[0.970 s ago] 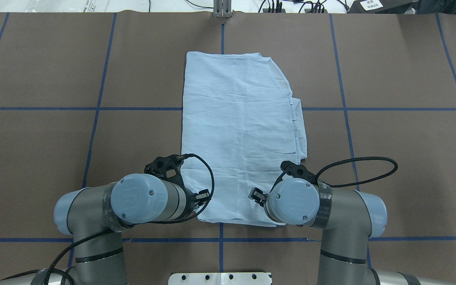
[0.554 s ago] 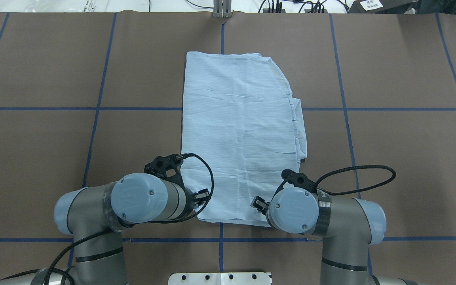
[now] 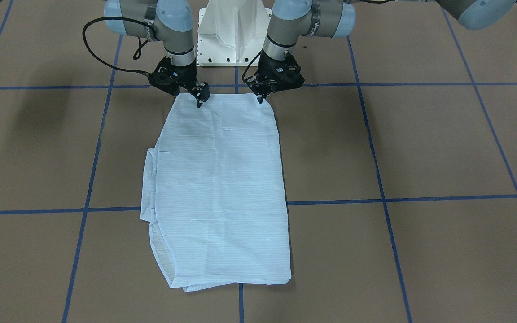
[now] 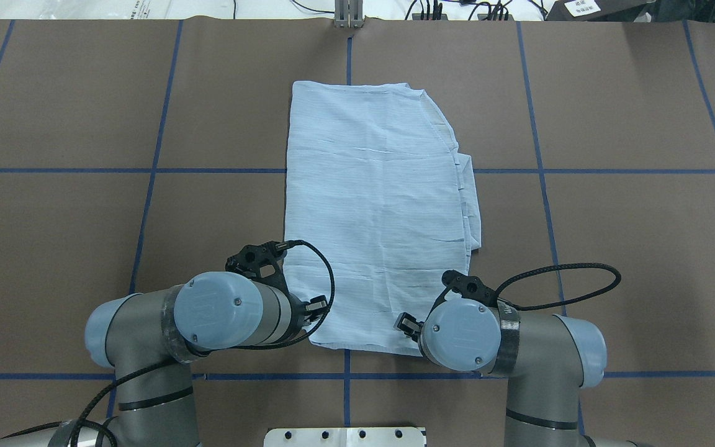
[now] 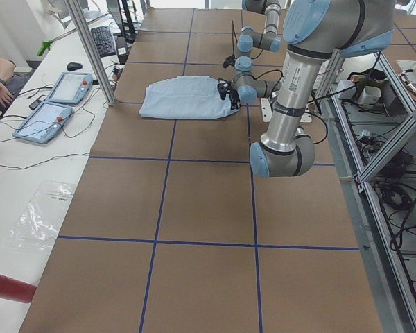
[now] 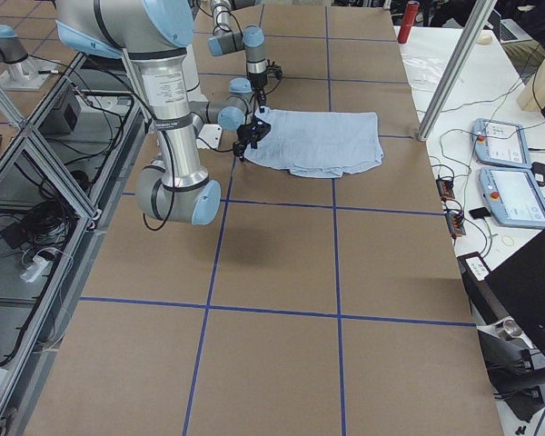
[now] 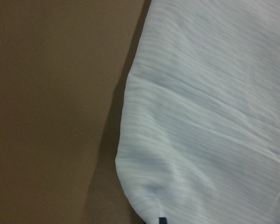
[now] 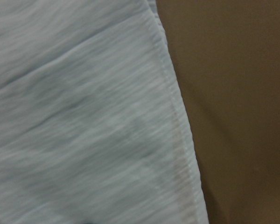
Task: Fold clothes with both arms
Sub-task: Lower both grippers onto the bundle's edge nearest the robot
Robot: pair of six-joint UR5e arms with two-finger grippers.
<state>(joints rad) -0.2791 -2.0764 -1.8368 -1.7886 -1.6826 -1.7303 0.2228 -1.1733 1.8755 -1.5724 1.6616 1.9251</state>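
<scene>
Your shirt is already partway there. It lies flat in the middle of the table as one long strip, sleeves tucked in, with a few loose layers poking out along its right side. My read is that the lengthwise folds are done. What's left is bringing the near end over to the far end, maybe twice.

The left gripper and the right gripper sit one at each near corner of the strip, down at the cloth. The left fingers are shut, likely clamped on the fabric, but honestly, you can't tell from any view whether the right ones are clamped on it too or just parted over it.

From overhead the arms hide the tips. The front-facing camera is the one that shows both tips touching down on the near edge. The wrist cameras give you only close-up cloth and hem against the brown table. The side views are too far off to help.
</scene>
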